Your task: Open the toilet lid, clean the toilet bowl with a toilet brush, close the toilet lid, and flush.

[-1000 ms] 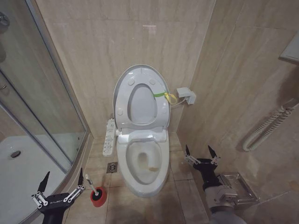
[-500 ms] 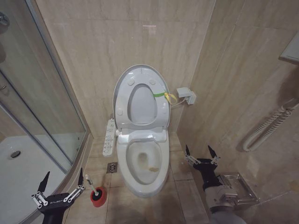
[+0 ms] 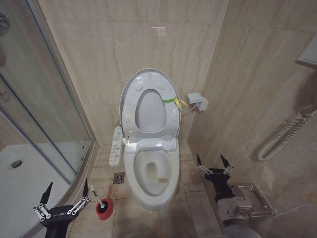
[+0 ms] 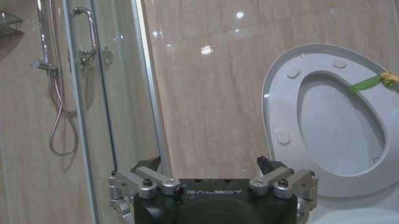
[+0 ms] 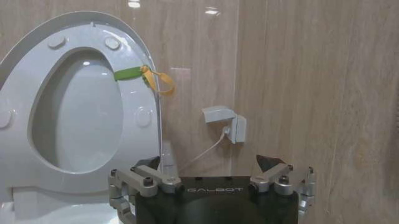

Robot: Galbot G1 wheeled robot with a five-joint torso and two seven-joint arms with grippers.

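Observation:
The toilet lid (image 3: 151,111) stands upright against the back wall with the seat ring raised in front of it and a green-yellow band at its right edge; it also appears in the wrist views as the lid (image 4: 339,116) and the lid (image 5: 74,116). Below it the toilet bowl (image 3: 153,173) lies exposed, with brownish stains inside. The toilet brush (image 3: 96,194) leans in its red cup (image 3: 103,208) on the floor left of the bowl. My left gripper (image 3: 68,184) (image 4: 207,163) is open just left of the brush. My right gripper (image 3: 210,157) (image 5: 212,161) hangs open, right of the bowl.
A white button panel (image 3: 116,145) hangs left of the seat, above a floor drain (image 3: 119,177). The glass shower door (image 3: 44,99) and tray (image 3: 20,183) close off the left. On the right are a wall socket box (image 3: 197,101), a metal holder (image 3: 250,198) and a coiled hose (image 3: 282,136).

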